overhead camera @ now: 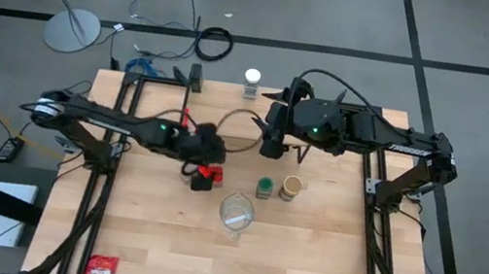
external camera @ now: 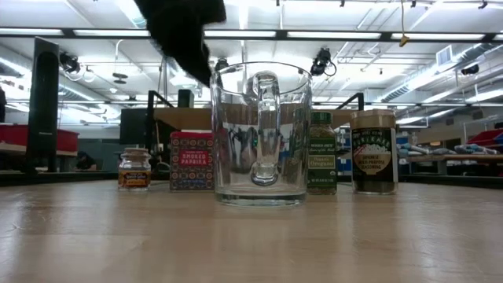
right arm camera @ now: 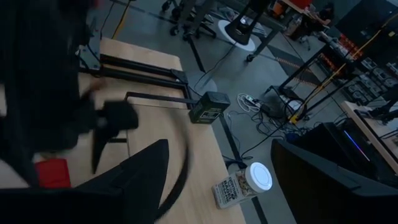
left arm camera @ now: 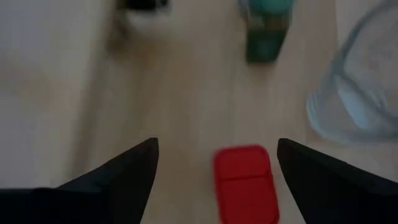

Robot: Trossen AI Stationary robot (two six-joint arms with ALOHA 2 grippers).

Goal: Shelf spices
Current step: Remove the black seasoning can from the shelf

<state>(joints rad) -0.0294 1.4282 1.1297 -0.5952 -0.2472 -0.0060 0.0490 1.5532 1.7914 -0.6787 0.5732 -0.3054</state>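
Note:
The red tin (left arm camera: 245, 182) stands upright on the table, straight below my left gripper (left arm camera: 217, 146). That gripper is open above it, clear of it, with one finger out to each side. Beside the tin in the low view stand a tiny brownish jar (external camera: 134, 168), a green-lidded jar (external camera: 321, 153) and a tan-lidded jar (external camera: 373, 151). A white-lidded jar (overhead camera: 251, 81) sits at the table's far edge. The shelf's wood plank (external camera: 189, 118) shows behind them. My right gripper (overhead camera: 270, 146) hangs open and high over the table's far middle, holding nothing.
A large clear glass pitcher (overhead camera: 235, 214) stands on the near side of the jars, close to the red tin. A flat red packet (overhead camera: 102, 269) lies at the near left corner. Bare tabletop (overhead camera: 303, 264) lies toward the near right.

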